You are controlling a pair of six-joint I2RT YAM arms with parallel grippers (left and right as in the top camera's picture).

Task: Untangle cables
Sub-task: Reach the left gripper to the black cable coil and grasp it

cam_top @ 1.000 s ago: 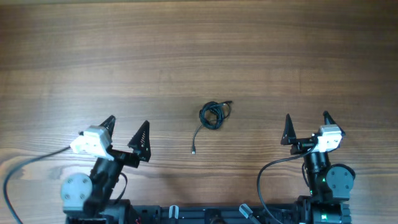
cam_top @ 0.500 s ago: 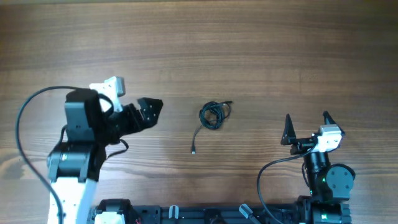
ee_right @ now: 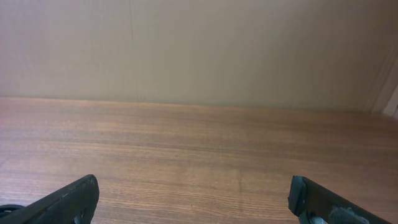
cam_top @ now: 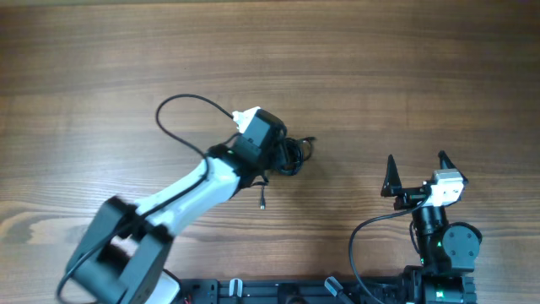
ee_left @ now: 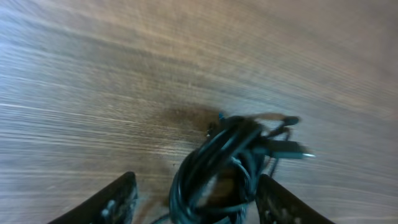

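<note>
A wooden tabletop [cam_top: 422, 67] is seen in every view. The left arm [cam_top: 186, 190] is stretched forward and toward the middle, and its wrist is placed over the cables [ee_left: 217, 155]. A thick black lead [cam_top: 169, 114] is seen looped to the left of that wrist. The right arm [cam_top: 439, 236] is folded close to its base.

The left tool [ee_left: 196, 183] is set down around the bundle with its jaws apart. One finger [ee_left: 118, 199] is seen left of the bundle, with bare wood between them. The other finger [ee_left: 277, 202] is just beside the bundle on the right; whether it touches cannot be told, as the wrist view is blurred. Nothing is gripped by this tool.

The right tool [cam_top: 416, 160] is spread wide and is empty; only bare wood is seen between its fingers in its wrist view.

The cables are thin black wires bunched into a small coil that lies on the tabletop between the left tool's fingers. From the right tool the coil is well apart, ahead and to the left. One strand [cam_top: 267, 184] is trailed out of the coil back along the left arm and is ended by a tiny plug [cam_top: 262, 203]. A second plug [ee_left: 301, 152] is stuck out of the coil to the right, ahead of the left tool's right finger.
</note>
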